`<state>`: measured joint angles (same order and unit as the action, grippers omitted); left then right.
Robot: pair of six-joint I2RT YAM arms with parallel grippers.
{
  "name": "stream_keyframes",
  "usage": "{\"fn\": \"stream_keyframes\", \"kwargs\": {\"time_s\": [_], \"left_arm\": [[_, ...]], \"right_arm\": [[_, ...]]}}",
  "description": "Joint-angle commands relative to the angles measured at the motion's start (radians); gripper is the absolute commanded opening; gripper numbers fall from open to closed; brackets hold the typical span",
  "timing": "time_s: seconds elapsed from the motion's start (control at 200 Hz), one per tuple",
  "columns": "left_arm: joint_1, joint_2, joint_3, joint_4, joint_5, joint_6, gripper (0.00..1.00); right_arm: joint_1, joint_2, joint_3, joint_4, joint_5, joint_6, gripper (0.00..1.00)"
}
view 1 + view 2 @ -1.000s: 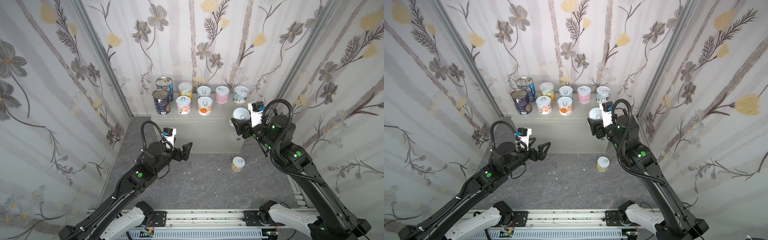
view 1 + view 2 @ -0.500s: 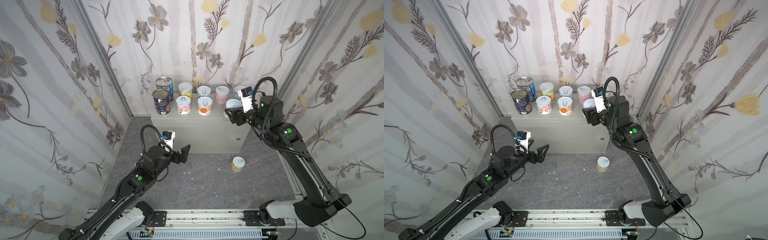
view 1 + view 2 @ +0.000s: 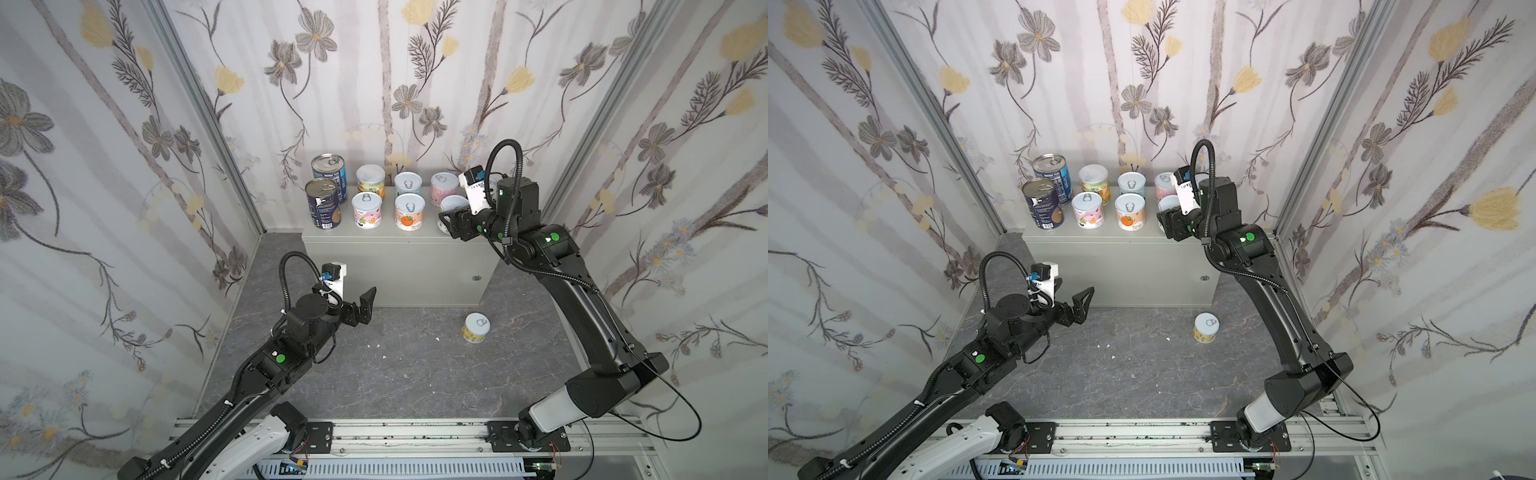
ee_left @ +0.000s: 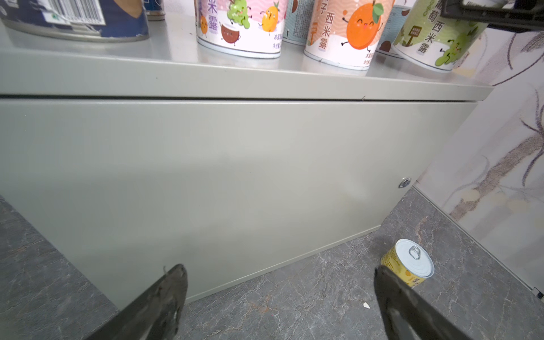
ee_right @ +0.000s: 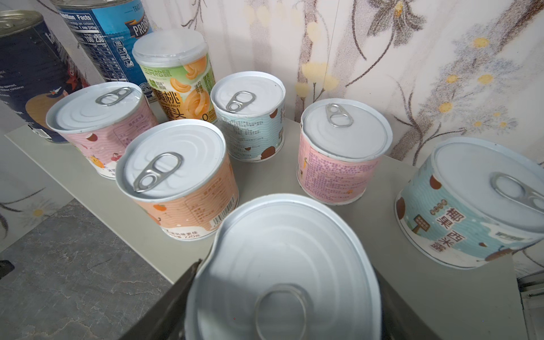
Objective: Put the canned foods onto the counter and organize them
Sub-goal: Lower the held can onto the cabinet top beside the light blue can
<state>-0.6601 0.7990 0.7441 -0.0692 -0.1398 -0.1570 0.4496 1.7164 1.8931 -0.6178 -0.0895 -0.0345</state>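
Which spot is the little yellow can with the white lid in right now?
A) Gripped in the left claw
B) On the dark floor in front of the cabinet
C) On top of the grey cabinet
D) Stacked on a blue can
B: the yellow can sits alone on the dark floor, just in front of the grey cabinet.

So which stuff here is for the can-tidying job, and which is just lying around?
For the job:
- the counter
- two dark-blue cans and six short cans standing on it
- the green can in the right gripper
- the yellow can on the floor

Just lying about:
- small white bits on the floor
- the flowery walls
- the metal rail in front
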Motion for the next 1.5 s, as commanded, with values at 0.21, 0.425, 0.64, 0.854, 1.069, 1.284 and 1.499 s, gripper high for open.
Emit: {"fn": "stream_keyframes", "kwargs": {"time_s": [0.21, 0.425, 0.64, 0.854, 1.069, 1.284, 1.499], "left_arm": [[0.001, 0.001, 0.001, 0.044, -0.035, 0.005, 1.00], [0.001, 0.008, 0.001, 0.047, -0.035, 0.010, 1.00], [0.000, 0.025, 0.005, 0.055, -0.034, 0.011, 1.00], [0.000, 0.033, 0.012, 0.055, -0.032, 0.010, 1.00], [0.001, 0.035, 0.023, 0.052, -0.026, 0.014, 1.00], [0.000, 0.034, 0.024, 0.048, -0.022, 0.012, 1.00], [0.001, 0.033, 0.024, 0.046, -0.030, 0.014, 1.00]], "right_arm": [[0.000, 0.090, 0.104, -0.017, -0.025, -0.002, 0.48], [-0.001, 0.144, 0.162, -0.057, 0.019, -0.005, 0.49], [-0.007, 0.183, 0.207, -0.089, 0.019, -0.017, 0.54], [-0.012, 0.186, 0.221, -0.092, 0.021, -0.010, 0.61], [-0.015, 0.171, 0.219, -0.093, -0.060, -0.027, 0.74], [-0.015, 0.178, 0.219, -0.089, -0.026, -0.030, 0.78], [-0.015, 0.167, 0.220, -0.088, 0.018, -0.030, 0.82]]}}
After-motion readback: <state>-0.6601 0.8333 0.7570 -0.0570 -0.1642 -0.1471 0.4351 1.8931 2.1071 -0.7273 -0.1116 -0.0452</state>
